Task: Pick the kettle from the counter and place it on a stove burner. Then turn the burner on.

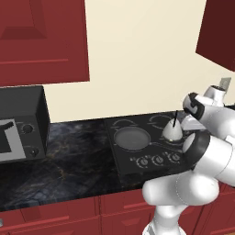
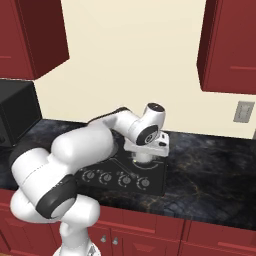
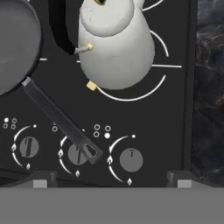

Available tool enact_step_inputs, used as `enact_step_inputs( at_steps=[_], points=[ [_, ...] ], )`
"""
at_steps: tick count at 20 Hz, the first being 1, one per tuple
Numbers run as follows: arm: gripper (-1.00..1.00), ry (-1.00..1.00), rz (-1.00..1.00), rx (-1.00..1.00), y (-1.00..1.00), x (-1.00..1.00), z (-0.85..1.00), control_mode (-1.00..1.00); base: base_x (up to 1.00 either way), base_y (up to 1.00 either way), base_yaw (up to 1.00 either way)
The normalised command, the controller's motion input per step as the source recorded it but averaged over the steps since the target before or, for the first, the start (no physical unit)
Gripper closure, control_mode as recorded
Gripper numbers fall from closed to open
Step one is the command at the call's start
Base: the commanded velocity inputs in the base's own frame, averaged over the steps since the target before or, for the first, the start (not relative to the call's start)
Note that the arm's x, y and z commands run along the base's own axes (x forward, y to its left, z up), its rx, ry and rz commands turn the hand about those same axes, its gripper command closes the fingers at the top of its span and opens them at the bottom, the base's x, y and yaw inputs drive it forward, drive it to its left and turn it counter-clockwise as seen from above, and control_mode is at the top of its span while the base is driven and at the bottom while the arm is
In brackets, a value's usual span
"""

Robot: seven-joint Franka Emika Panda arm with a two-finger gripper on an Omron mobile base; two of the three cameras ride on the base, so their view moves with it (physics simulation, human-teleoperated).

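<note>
**Kettle on the burner; the knob is left to turn**

The gripper (image 3: 112, 183) hangs over the front of the cooktop (image 3: 175, 109) with its jaws spread wide and nothing between them; its two dark tips rise at the bottom of the hand view, one at either side of the rightmost knob (image 3: 131, 160). That knob sits between the tips but is not touched, as far as the view shows.

Just beyond the knobs, the kettle (image 3: 116, 43) stands upright on the right-hand burner (image 3: 131, 97), inside its white ring, apart from the gripper. The left base view shows the kettle (image 1: 172, 131) on the cooktop beside the pan (image 1: 132, 138), whose long handle (image 3: 59, 120) lies across the panel toward the middle knob (image 3: 77, 154).

So the first half looks done: the kettle is off the counter (image 1: 69, 160) and rests on a burner. What is left is turning that burner on. Whether the rightmost knob belongs to the kettle's burner cannot be told for certain, though the small filled dot above it suggests so.
</note>
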Motion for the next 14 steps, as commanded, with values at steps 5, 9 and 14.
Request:
enact_step_inputs(
  at_steps=[5,9,14],
  points=[
    [-1.0,0.09,0.18,-0.03,-0.01,-0.01,-0.51,-1.0,0.0,0.0,0.0],
    [-1.0,0.07,0.16,-0.02,-0.05,-0.11,-0.55,-1.0,0.0,0.0,0.0],
    [-1.0,0.02,0.13,0.0,-0.18,-0.2,-0.41,-1.0,0.0,0.0,0.0]
  ],
)
